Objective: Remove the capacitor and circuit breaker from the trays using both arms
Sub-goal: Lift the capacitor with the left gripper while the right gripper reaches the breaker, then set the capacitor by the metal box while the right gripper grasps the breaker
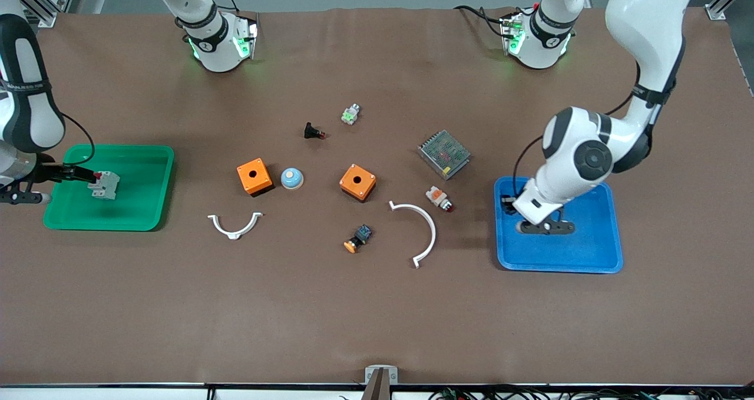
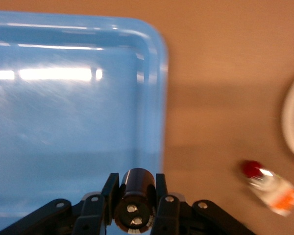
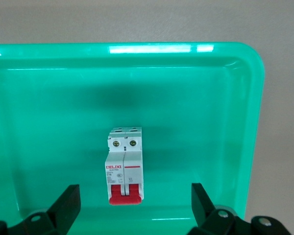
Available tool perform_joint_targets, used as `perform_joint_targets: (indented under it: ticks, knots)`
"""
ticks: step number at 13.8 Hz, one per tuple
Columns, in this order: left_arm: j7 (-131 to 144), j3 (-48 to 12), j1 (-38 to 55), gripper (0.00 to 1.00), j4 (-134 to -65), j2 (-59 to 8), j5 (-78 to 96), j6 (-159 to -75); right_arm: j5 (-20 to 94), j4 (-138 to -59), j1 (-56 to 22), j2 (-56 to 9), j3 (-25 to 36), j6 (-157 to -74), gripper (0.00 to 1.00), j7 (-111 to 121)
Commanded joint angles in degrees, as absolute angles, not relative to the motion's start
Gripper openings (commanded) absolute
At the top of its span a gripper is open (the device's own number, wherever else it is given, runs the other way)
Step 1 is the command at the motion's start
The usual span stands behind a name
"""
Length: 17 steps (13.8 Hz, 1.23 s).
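The breaker (image 1: 105, 184), a white-and-grey block with red levers, lies in the green tray (image 1: 135, 211) at the right arm's end of the table. My right gripper (image 1: 88, 176) is open beside it. In the right wrist view the breaker (image 3: 125, 161) lies on the tray floor (image 3: 210, 122), red levers toward my gripper (image 3: 134, 193), untouched by the wide-apart fingers. My left gripper (image 1: 508, 202) is low over the blue tray (image 1: 565, 253). In the left wrist view my gripper (image 2: 134, 185) is shut on the capacitor (image 2: 136, 193), a small black cylinder, above the tray (image 2: 63, 122) near its rim.
On the mat between the trays lie two orange boxes (image 1: 254, 177) (image 1: 357, 182), a blue dome button (image 1: 291, 178), a black push-button (image 1: 314, 132), a metal mesh unit (image 1: 444, 154), a white-and-orange button (image 1: 440, 198), an orange-capped part (image 1: 358, 239) and two white curved pieces (image 1: 234, 224) (image 1: 421, 229).
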State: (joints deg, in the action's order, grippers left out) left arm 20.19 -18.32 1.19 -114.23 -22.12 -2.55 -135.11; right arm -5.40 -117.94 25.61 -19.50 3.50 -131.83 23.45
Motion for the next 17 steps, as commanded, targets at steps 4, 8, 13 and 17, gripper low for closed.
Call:
perform_joint_targets:
  ticks: [4,8,13,17]
  knots:
    - [41.7,-20.8,12.7,0.0,-109.8,-24.9,-3.8,-133.6,-5.9,-122.8,27.5,-19.2,2.4,-136.8,0.99,24.2]
    - [54.8,-20.3,21.1,0.0,-104.7,-31.3,-6.5,-133.6,-0.8,-122.7,27.7,-21.4,2.4,-138.2,0.97,29.8]
    - [62.0,-20.3,24.3,0.04,-102.5,-37.6,-10.3,-134.0,0.2,-122.0,27.4,-22.1,2.5,-138.5,0.71,31.4]
    - [62.4,-20.2,24.3,0.55,-102.1,-39.3,-12.7,-134.2,0.2,-121.9,27.4,-22.1,2.5,-138.3,0.29,31.4]
